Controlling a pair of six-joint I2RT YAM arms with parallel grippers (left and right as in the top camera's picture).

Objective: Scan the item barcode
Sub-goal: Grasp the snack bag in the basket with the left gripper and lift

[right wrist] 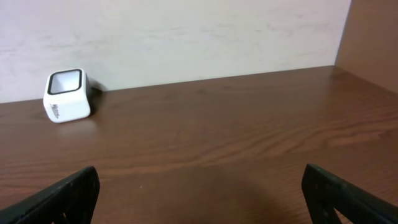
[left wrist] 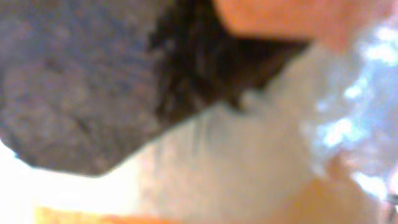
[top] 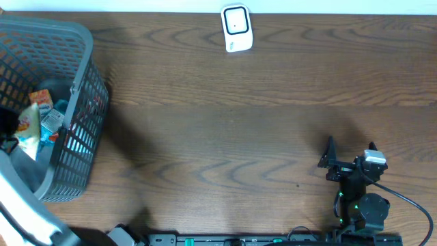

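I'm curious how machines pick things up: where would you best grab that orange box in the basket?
Probably by its exposed upper part, coming straight down. The orange box sits inside the basket, whose tall mesh walls block sideways approaches, and other packets crowd it.

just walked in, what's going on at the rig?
The left gripper is down in the grey basket, shut among the packets; its wrist view is blurred, but it most likely holds one. The right gripper sits open and empty at the front right, facing the white scanner at the table's far edge. Nothing is at the scanner yet.
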